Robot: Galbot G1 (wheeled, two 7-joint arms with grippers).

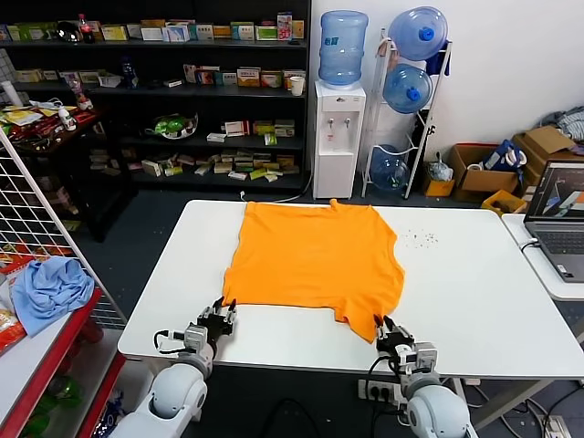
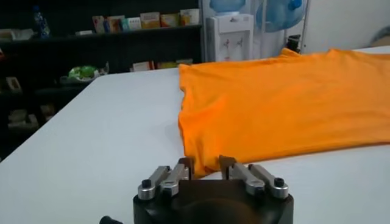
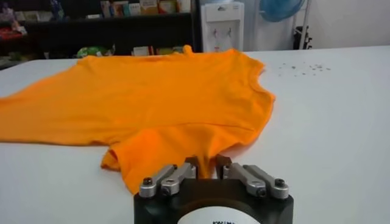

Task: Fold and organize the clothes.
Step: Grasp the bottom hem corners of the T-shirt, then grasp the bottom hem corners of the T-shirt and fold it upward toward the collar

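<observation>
We see 1 orange T-shirt (image 1: 315, 260) spread flat on the white counter (image 1: 474, 292), its far edge toward the shelves and its near side edge toward the robot.

Left gripper (image 1: 219, 317): positioned at the near left corner of the T-shirt. In the left wrist view, the left gripper (image 2: 206, 168) has its jaws set narrow, with the corner of the T-shirt (image 2: 274, 103) lying in the gap between them. The jaws are still closing, and the fabric is not clamped yet.

Right gripper (image 1: 390, 330): positioned at the near right of the T-shirt, where 1 sleeve points toward the robot. In the right wrist view, the right gripper (image 3: 207, 165) also has its jaws narrow, and the sleeve tip of the T-shirt (image 3: 152, 97) reaches into the gap between them. We cannot tell whether the sleeve is clamped.

Count of items:
- T-shirt: 1, on the counter.
- Grippers: 2, both at the near edge of the counter, 1 at each side of the T-shirt.
- Light blue cloth (image 1: 50, 287): 1, lying on the red shelf (image 1: 36, 351) to the left, well apart from the counter.
- Laptop (image 1: 558, 219): 1, open on a side table to the right.
- Water dispenser (image 1: 338, 137): 1, behind the counter.
</observation>
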